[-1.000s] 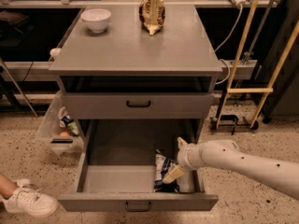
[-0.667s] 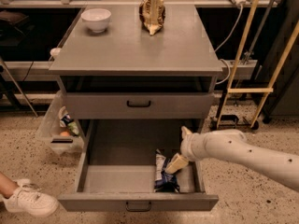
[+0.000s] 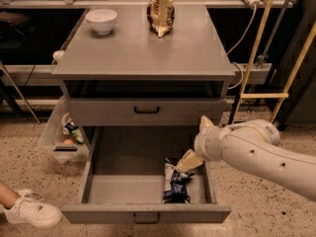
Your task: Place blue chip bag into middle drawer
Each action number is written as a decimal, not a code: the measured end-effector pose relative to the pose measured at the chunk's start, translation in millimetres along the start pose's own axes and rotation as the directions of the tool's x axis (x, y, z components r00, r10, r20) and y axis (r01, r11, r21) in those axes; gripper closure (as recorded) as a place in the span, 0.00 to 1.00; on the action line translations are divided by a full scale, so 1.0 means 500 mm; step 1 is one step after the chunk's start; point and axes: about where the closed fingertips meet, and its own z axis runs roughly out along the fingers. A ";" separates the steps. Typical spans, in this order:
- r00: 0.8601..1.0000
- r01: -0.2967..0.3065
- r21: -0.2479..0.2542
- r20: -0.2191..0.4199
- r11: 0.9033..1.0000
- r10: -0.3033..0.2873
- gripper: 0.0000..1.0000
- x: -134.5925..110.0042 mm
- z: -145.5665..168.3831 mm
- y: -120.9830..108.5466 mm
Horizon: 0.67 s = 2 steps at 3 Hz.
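The blue chip bag (image 3: 175, 183) lies on the floor of the open middle drawer (image 3: 123, 189), near its right wall and towards the front. My gripper (image 3: 197, 142) hangs just above the bag's back end, at the drawer's right side. Its fingers are spread, one finger (image 3: 188, 161) pointing down-left at the bag and the other pointing up, and it holds nothing. The white arm (image 3: 261, 154) reaches in from the right.
A white bowl (image 3: 101, 19) and a brown-and-gold bag (image 3: 160, 14) stand on the cabinet top (image 3: 143, 53). The shallower drawer (image 3: 146, 110) above is shut. A clear bin (image 3: 61, 136) sits at the left, a person's white shoe (image 3: 30, 212) at lower left, and yellow poles (image 3: 256, 48) at the right.
The gripper has risen away from the blue chip bag, still open. The bag stays on the drawer floor.
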 end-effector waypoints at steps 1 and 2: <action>1.000 -0.025 0.055 0.010 0.998 0.025 0.00 -0.042 -0.054 -0.026; 1.000 -0.025 0.055 0.010 0.998 0.025 0.00 -0.042 -0.054 -0.026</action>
